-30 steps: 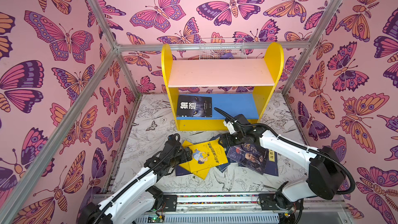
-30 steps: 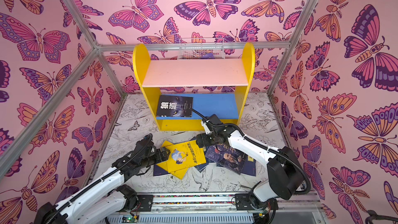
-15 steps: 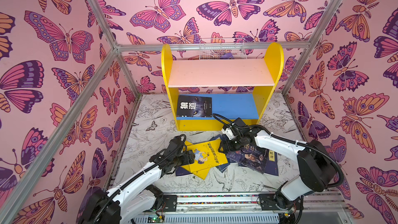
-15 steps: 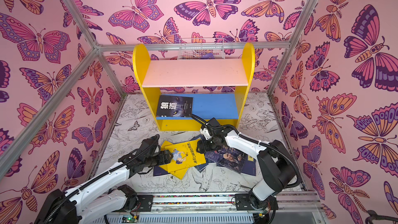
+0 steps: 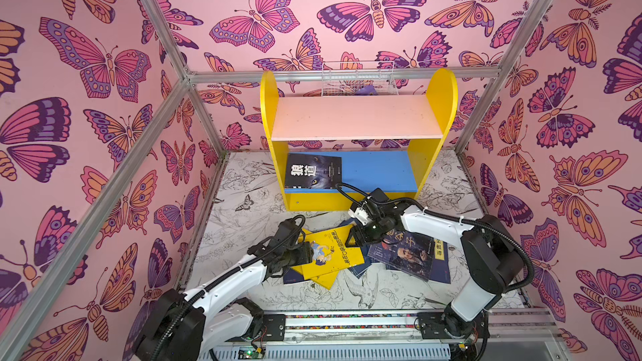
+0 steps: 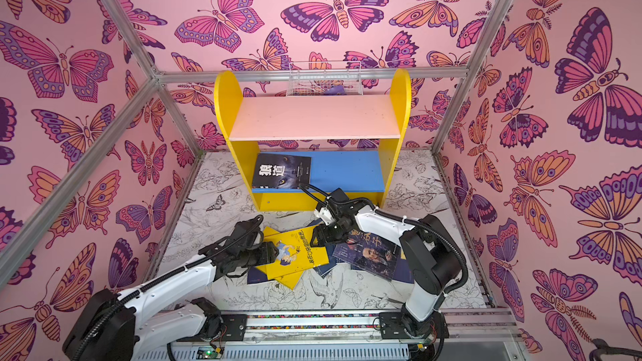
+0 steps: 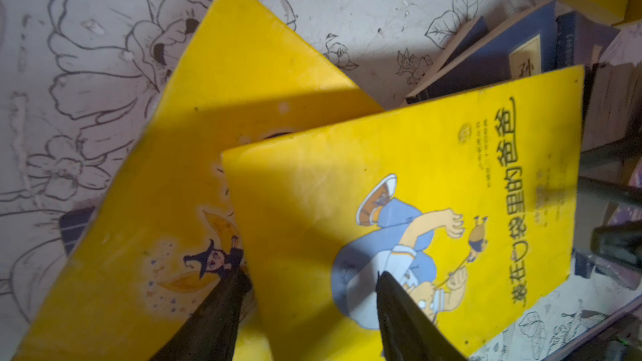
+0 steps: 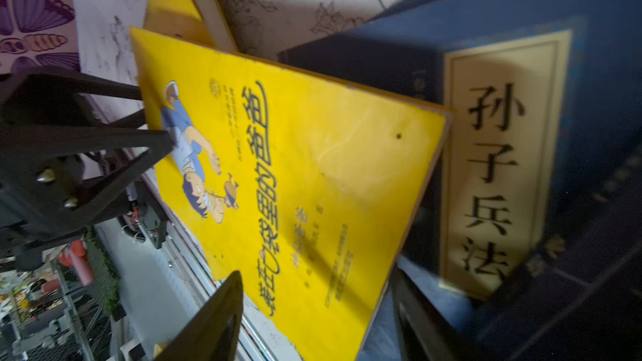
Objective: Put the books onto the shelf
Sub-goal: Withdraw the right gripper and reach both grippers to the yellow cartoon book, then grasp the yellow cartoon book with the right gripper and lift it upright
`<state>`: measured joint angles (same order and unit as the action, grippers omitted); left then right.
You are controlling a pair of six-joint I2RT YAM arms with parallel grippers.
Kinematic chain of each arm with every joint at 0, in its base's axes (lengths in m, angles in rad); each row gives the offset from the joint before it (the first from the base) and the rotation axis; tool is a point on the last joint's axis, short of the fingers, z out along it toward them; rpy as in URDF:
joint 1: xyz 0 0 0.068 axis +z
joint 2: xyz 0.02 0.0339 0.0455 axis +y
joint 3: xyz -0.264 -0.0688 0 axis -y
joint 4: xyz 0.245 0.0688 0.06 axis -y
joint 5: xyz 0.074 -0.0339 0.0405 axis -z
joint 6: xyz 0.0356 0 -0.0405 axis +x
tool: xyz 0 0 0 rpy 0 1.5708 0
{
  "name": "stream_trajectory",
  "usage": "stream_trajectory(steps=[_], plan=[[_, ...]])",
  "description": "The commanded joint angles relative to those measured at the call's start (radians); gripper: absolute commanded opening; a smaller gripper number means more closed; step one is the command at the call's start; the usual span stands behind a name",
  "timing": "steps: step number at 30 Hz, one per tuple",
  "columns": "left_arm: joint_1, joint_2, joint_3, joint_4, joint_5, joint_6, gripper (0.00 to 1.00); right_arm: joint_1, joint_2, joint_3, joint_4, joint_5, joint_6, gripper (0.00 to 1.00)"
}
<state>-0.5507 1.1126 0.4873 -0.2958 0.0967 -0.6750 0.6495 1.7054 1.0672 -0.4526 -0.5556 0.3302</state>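
white wire basket (image 5: 359, 78) | behind shelf top, against butterfly wall (image 5: 243, 12) | sketch-print floor mat (image 5: 243, 182)

Both arms reach low from their bases at the near edge of the table toward its middle. The left arm (image 5: 229, 283) stretches forward and to the right, its wrist bent steeply down, and the left tool (image 5: 307, 253) points down and to the right with its jaws apart. The right arm (image 5: 434, 225) folds at a raised elbow and runs back leftward, its wrist bent down. The right tool (image 5: 354, 236) faces the left one, jaws partly spread.
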Motion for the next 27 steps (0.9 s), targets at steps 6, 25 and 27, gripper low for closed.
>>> stream_trajectory(steps=[6,25,27], plan=[[-0.009,0.032,0.001,0.005,-0.003,0.004,0.45,0.002,-0.075,0.051,0.116,-0.201,0.042,0.57],[0.03,-0.314,-0.049,0.015,-0.064,-0.096,0.84,-0.039,-0.173,-0.006,0.327,-0.203,0.161,0.0],[0.06,-0.38,-0.069,0.002,-0.048,-0.133,0.89,-0.072,-0.194,-0.034,0.416,-0.255,0.22,0.0]])
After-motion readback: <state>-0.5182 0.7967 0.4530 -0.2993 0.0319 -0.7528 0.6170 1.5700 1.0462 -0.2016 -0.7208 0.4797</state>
